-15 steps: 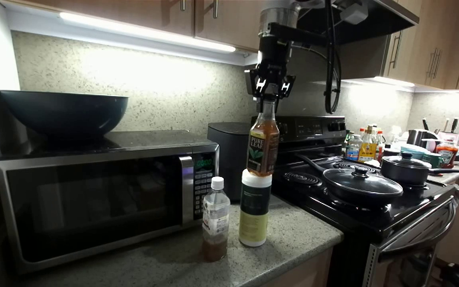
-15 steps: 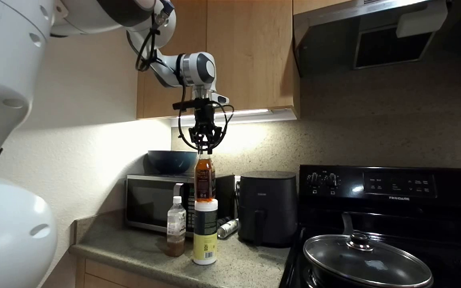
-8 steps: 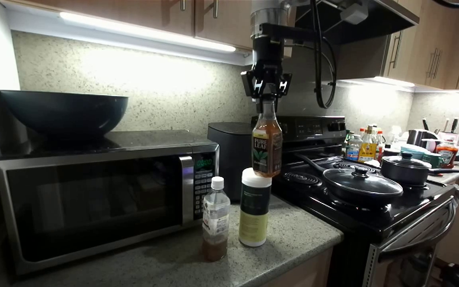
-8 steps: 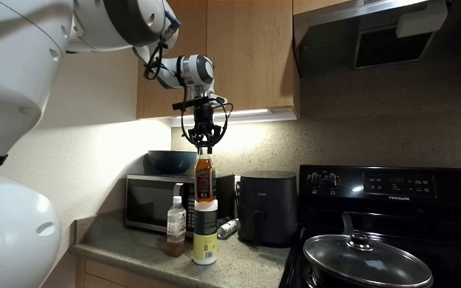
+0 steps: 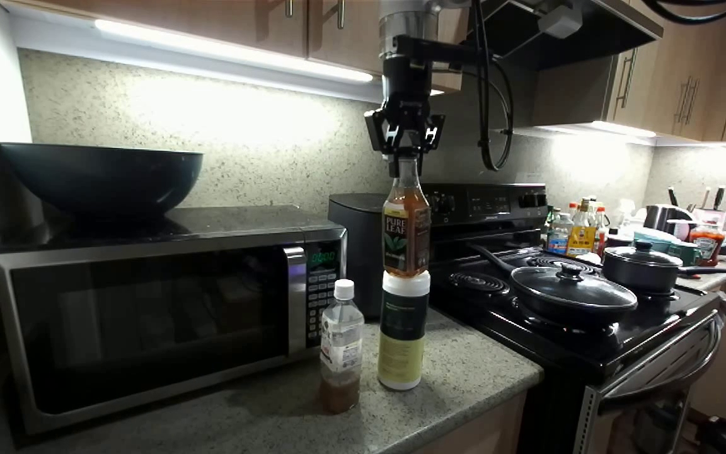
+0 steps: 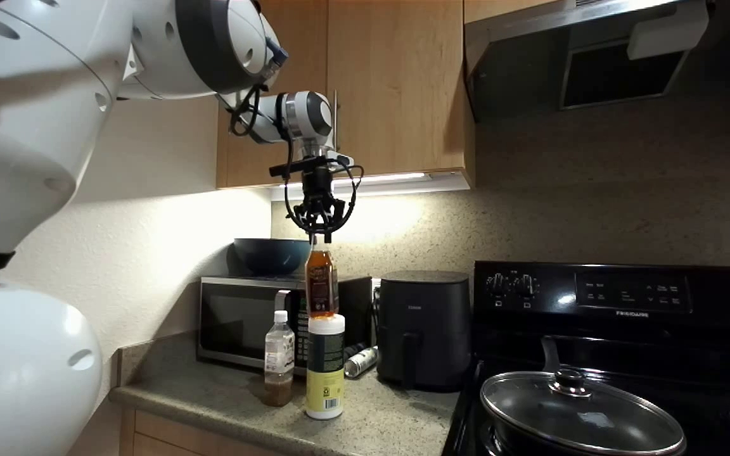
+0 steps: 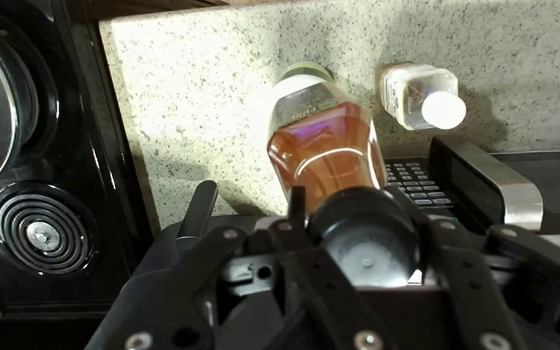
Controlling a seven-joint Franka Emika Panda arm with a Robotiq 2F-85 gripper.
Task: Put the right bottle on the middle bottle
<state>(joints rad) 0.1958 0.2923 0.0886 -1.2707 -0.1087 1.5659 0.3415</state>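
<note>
Shifted together, the gripper [image 5: 407, 167] and the amber right bottle [image 5: 406, 230] sit farther left in both exterior views than half a second ago. Nearest stands the clear bottle [image 5: 341, 353], white-capped, on the counter [image 5: 464, 372]. Just beside it, the middle bottle [image 5: 402, 334] stands upright with the right bottle over its white lid [image 5: 406, 287] — whether they touch I cannot tell. Clamped on the neck, the gripper has its fingers [image 5: 393, 166] drawn in to that width and holds the bottle roughly upright. Farther back come the microwave [image 5: 149, 328], with a dark blue bowl [image 5: 98, 180] on top, and the air fryer [image 6: 425, 342]. A lidded pan [image 5: 571, 296] sits on the stove [image 5: 495, 309]; condiment bottles [image 5: 580, 238] stand beyond.
</note>
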